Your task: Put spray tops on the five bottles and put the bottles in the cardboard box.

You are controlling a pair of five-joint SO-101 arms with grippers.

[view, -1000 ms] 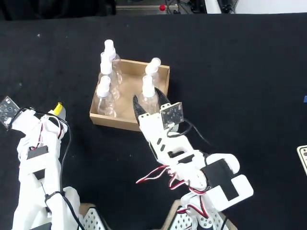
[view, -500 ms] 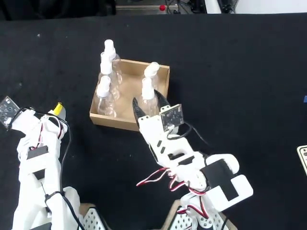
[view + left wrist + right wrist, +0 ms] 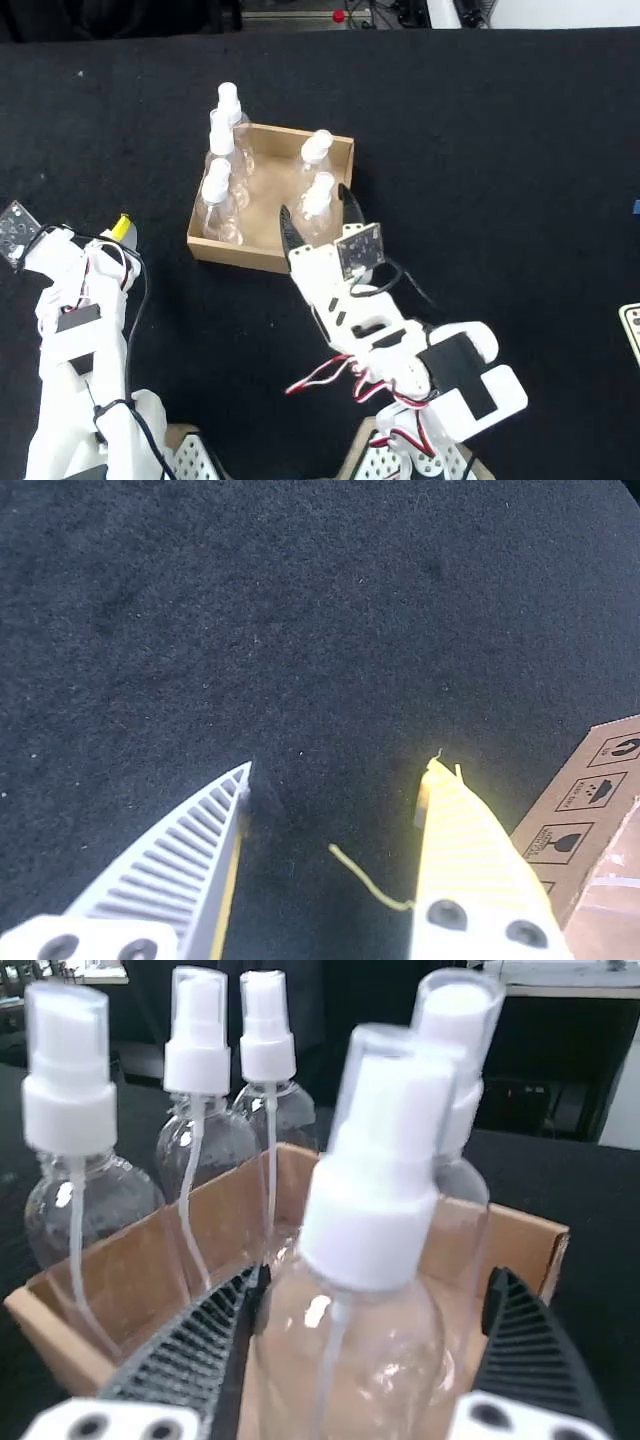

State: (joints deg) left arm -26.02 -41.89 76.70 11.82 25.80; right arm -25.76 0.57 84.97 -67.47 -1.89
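Left gripper (image 3: 340, 768): jaws spread, nothing between them, low over black table (image 3: 500, 150) near left edge, just left of cardboard box (image 3: 240, 255). One box, five bottles, all upright in it. White spray tops (image 3: 227, 95): five, one per bottle. Three bottles (image 3: 217, 200) in row along box's left wall. Fourth bottle (image 3: 315, 155) at far right corner. Fifth bottle (image 3: 318, 205) at near right corner, between fingers of right gripper (image 3: 375, 1277). Its jaws spread, straddling bottle, not clenched.
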